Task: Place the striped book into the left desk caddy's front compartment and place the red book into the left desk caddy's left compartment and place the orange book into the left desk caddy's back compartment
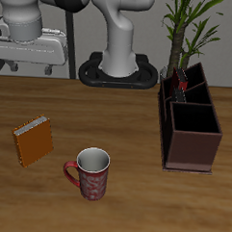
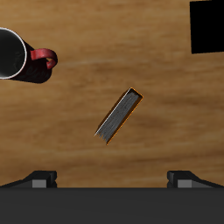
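The orange book lies on the wooden table, apart from everything else. In the wrist view the orange book shows as a narrow slab with grey page edges, some way ahead of my gripper. The gripper is open, its fingertips spread wide with nothing between them. The left desk caddy stands at the far side of the table from the book. A dark-red sliver, the red book, stands in the caddy's far end. I cannot make out the striped book.
A red patterned mug stands near the table's front edge, beside the orange book; the mug also shows in the wrist view. A potted plant rises behind the caddy. The robot's base sits at the back.
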Controlling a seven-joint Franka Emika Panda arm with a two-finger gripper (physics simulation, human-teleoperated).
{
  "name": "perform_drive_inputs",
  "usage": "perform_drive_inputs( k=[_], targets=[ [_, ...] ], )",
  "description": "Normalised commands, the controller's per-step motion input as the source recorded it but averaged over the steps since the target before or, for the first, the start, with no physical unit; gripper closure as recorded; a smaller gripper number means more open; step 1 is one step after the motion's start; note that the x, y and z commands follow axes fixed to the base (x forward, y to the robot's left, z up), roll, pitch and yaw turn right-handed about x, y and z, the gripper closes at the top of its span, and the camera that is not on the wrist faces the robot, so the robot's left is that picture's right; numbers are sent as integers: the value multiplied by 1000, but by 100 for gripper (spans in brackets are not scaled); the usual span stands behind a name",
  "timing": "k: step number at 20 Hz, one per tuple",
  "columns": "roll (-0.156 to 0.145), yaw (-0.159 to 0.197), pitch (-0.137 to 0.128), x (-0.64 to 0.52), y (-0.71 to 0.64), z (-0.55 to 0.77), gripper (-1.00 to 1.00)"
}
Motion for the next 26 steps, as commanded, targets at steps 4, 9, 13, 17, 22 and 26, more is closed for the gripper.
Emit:
perform_drive_inputs(
  k=[4,9,13,17,22,26],
  targets=[
    [-6,-47,-33,166,-28,-226,-100],
    [-19,-19,-2,188,-81,-141,-100],
    [-31,-34,-20,140,-111,-27,-100],
    [-33,-34,-43,169,-52,-100,-100],
    [22,-79,-52,48,98,-221,-100],
    [23,-124,-52,-18,47,-212,-100]
  ],
)
